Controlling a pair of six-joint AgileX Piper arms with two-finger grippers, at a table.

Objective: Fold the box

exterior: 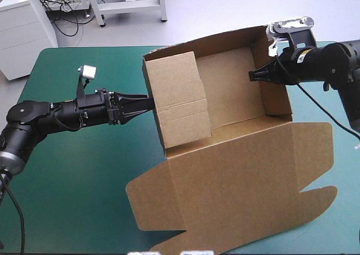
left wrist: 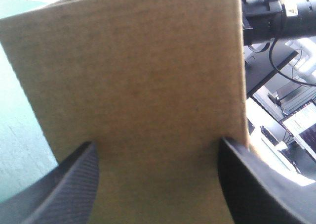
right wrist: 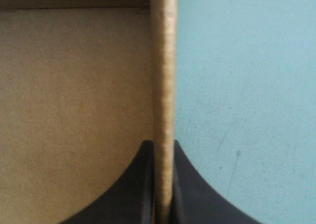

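Note:
The brown box [exterior: 230, 86] is held up above the teal-green cover as an open tray, its walls raised and its lid [exterior: 236, 182] flat toward the near edge. My left gripper [exterior: 147, 102] is open against the outer face of the folded left wall [exterior: 180, 103]. In the left wrist view that wall [left wrist: 148, 85] fills the space between and ahead of the left gripper [left wrist: 157, 142]. My right gripper [exterior: 253, 75] is shut on the right wall [exterior: 277, 94]. The right wrist view shows the board's edge [right wrist: 164, 61] clamped in the right gripper [right wrist: 164, 144].
The lid and its side flaps [exterior: 318, 198] reach to the table's near edge. Bare teal-green cover [exterior: 79, 176] lies left of the box, under and in front of the left arm. The right arm [left wrist: 276, 16] shows beyond the left wall's edge.

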